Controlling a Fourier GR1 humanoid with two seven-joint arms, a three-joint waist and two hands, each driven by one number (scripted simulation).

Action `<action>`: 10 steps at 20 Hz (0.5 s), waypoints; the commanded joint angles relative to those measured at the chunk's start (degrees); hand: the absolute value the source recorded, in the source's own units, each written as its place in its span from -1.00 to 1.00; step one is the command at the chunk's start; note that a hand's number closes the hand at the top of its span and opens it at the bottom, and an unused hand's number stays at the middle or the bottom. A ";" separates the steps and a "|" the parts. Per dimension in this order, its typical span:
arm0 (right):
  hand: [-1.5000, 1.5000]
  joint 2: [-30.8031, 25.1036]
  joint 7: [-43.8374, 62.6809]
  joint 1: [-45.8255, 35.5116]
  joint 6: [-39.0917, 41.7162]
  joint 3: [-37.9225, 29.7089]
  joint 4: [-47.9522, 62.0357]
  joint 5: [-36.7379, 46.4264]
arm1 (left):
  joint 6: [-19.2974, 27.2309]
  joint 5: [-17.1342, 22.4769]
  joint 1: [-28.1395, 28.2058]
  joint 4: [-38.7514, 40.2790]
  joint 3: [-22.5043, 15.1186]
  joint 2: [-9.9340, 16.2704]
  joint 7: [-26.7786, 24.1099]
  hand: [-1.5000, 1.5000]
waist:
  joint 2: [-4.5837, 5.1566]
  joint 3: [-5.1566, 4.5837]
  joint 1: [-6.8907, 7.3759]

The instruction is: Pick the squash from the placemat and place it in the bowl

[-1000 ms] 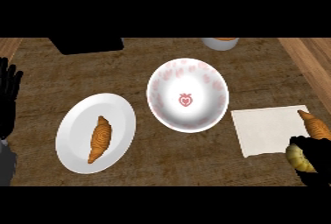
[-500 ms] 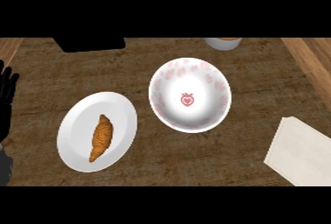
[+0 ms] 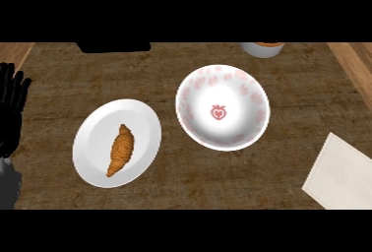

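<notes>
The left hand shows at the far left edge of the counter, black fingers straight and pointing away toward the far side, holding nothing; its grey forearm comes in from the near left corner. It sits well apart from the dishes.

To its right, on the near-left part of the dark wood-grain counter, lies a white plate with a golden-brown croissant on it, lying lengthwise from near to far, roughly in the plate's middle.

Further right and a little farther away stands the bowl, white with a pale pink mottled rim and a small red strawberry mark at its centre. Nothing lies inside it. The bowl and the plate are just beside each other without touching.

At the far edge, a dark boxy object sits left of centre, and a pale round container with something orange-brown in it shows just beyond the bowl, cut off by the edge.

At the near right corner lies the placemat, a cream rectangle set at an angle and partly cut off by the right edge. The part that shows is bare: the squash is nowhere in sight, neither on the mat nor in the bowl. The right hand is out of sight too, so I cannot tell what it is doing
</notes>
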 commanded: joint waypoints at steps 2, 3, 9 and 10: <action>1.00 3.19 5.30 0.99 6.72 -1.09 -18.64 -8.61 | -1.87 1.24 0.81 -1.46 0.18 0.85 0.89 0.00 | -0.01 0.08 1.62; 1.00 4.74 5.27 -0.66 6.09 1.23 -18.58 -8.32 | -1.77 0.56 -0.70 0.70 0.04 1.04 0.08 0.00 | 0.20 0.07 1.29; 1.00 7.36 11.75 -11.53 9.49 8.90 -19.86 -8.51 | -0.38 -0.36 -2.10 1.51 -0.88 -0.42 -0.19 0.00 | 0.37 -0.10 1.86; 1.00 6.41 13.87 -13.98 10.85 9.38 -19.72 -8.25 | -1.03 -0.28 -3.55 1.59 -0.55 1.07 0.59 0.00 | 0.43 -0.09 2.14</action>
